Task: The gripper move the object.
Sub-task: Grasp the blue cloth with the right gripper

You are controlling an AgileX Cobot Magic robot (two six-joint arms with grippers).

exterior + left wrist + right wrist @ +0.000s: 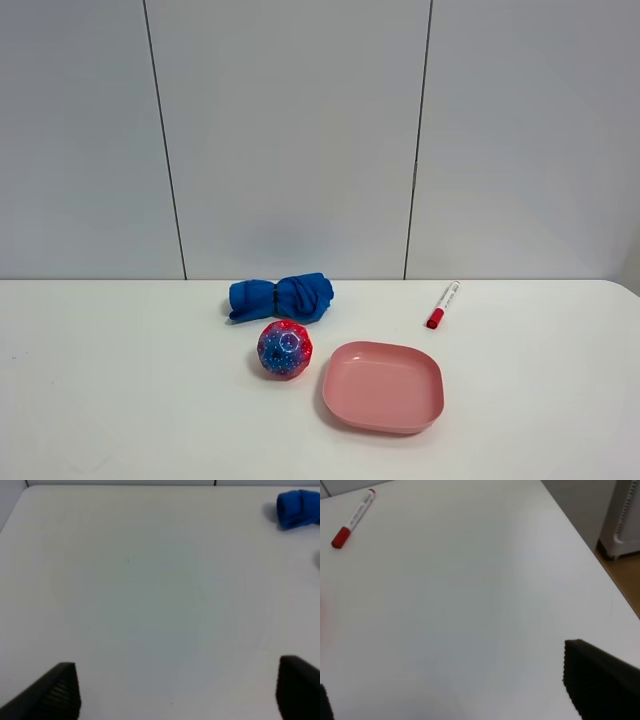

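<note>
A red and blue speckled ball (285, 349) sits on the white table (120, 380) near the middle. Just behind it lies a rolled blue cloth (281, 298), also seen in the left wrist view (299, 508). A pink square plate (383, 386) lies right of the ball. A red-capped white marker (443, 304) lies behind the plate and also shows in the right wrist view (353, 518). Neither arm shows in the exterior view. My left gripper (175, 690) is open and empty over bare table. My right gripper (445, 680) is open and empty near the table's right side.
A grey panelled wall stands behind the table. In the right wrist view the table's right edge (585, 535) drops to a wooden floor, with a white unit (625, 520) beyond it.
</note>
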